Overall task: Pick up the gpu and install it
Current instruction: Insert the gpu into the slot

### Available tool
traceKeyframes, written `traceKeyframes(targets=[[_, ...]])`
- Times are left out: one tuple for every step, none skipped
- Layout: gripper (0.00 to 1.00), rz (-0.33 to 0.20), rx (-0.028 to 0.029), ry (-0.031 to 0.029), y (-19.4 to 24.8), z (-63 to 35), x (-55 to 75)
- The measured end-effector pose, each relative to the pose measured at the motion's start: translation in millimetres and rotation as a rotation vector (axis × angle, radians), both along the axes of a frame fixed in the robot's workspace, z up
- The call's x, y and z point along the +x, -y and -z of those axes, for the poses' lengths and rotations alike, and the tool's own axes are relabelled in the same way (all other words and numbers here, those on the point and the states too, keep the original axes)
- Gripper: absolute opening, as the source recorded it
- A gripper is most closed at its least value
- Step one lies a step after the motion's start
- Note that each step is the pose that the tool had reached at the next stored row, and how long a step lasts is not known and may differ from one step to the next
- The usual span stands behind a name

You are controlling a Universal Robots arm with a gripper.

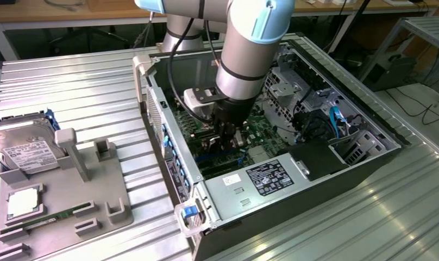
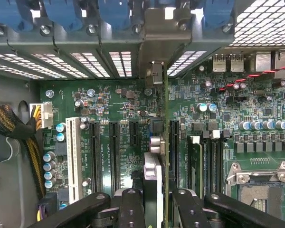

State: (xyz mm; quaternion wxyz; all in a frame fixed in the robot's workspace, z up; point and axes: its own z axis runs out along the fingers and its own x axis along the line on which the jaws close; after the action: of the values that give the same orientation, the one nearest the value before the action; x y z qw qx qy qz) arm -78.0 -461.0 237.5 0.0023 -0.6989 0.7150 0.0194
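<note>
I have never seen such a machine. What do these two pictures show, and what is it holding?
A grey robot arm reaches into an open computer case lying on a metal table. One picture is taken from a camera beside the table; the other from a camera on the arm's wrist, looking down at the green motherboard. The gripper is shut on the gpu, a thin card seen edge-on, standing over the board's slots. On the exterior view's left, a grey holder carries a hard drive and a memory stick.
</note>
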Motion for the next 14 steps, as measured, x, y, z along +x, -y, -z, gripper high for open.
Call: traceKeyframes(targets=[[0.28, 0.000, 0.0003, 0.0001, 0.0, 0.6, 0.0], [0.28, 0.000, 0.0002, 0.0000, 0.0, 1.6, 0.0], [0.28, 0.000, -0.0003, -0.0002, 0.0, 2.3, -0.1], [0.28, 0.000, -0.0005, -0.0003, 0.0, 2.8, -0.1], [0.28, 0.000, -0.0005, -0.0003, 0.1, 2.9, -0.1], [0.28, 0.000, -0.0005, -0.0003, 0.1, 3.0, -0.1], [0.28, 0.000, -0.0003, -0.0002, 0.0, 3.1, -0.1], [0.28, 0.000, -0.0001, -0.0001, 0.0, 3.2, -0.1], [0.28, 0.000, 0.0000, 0.0000, 0.0, 3.2, 0.0], [0.28, 0.000, 0.0000, -0.0001, 0.0, 3.2, 0.0], [0.28, 0.000, 0.0000, 0.0000, 0.0, 3.2, 0.0], [0.28, 0.000, 0.0000, 0.0004, 0.0, 3.2, -0.1], [0.28, 0.000, 0.0000, 0.0008, 0.0, 3.2, -0.2], [0.28, 0.000, 0.0000, 0.0011, 0.0, 3.2, -0.2]])
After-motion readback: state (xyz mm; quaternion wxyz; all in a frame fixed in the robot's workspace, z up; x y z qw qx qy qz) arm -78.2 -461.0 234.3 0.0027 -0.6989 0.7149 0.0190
